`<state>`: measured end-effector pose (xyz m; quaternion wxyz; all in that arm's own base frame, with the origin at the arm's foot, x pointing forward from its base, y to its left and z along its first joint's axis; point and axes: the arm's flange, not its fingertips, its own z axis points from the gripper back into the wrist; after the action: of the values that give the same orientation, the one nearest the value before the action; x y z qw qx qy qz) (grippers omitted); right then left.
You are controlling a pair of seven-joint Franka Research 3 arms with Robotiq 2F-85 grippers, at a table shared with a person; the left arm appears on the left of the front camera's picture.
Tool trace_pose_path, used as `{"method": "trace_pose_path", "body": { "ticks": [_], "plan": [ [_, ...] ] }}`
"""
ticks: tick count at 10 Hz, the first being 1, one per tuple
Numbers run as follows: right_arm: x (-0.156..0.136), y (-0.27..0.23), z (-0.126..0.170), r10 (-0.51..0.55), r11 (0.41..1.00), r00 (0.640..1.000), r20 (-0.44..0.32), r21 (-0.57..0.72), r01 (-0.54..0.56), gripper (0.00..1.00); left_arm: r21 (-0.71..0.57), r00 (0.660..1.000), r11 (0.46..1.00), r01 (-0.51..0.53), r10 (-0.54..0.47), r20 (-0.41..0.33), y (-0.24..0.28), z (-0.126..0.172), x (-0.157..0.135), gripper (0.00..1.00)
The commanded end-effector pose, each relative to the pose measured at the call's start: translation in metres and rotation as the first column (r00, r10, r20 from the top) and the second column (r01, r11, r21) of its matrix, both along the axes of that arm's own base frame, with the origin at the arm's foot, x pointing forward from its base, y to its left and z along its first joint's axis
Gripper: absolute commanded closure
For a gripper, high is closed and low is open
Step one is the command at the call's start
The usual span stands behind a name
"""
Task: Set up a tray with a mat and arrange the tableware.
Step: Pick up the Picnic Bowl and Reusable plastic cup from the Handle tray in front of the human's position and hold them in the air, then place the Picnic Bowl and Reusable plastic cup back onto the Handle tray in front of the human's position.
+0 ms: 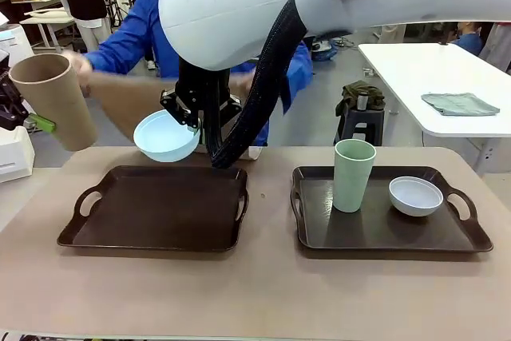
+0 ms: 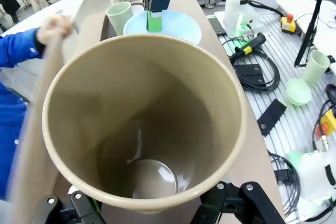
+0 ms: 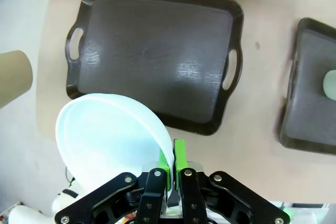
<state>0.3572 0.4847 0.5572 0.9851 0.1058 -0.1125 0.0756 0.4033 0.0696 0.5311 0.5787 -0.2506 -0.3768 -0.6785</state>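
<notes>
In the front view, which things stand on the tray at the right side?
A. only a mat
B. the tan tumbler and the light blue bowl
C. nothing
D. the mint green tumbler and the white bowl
D: the mint green tumbler and the white bowl stand on the right tray, while the tan tumbler and the light blue bowl are up in the air.
</notes>
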Motion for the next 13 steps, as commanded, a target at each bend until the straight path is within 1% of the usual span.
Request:
{"method": "trace_pose_path", "body": {
  "ticks": [1, 13],
  "plan": [
    [-0.0001, 0.0015, 0.0011, 0.000, 1.000, 1.000, -0.001, -0.001, 0.000, 1.00, 0.004, 1.000, 1.000, 0.010, -0.010, 0.004, -0.0006, -0.0012, 0.0045, 1.00],
    [-0.0001, 0.0015, 0.0011, 0.000, 1.000, 1.000, -0.001, -0.001, 0.000, 1.00, 0.004, 1.000, 1.000, 0.010, -0.010, 0.004, -0.0006, -0.0012, 0.0045, 1.00]
  ]
}}
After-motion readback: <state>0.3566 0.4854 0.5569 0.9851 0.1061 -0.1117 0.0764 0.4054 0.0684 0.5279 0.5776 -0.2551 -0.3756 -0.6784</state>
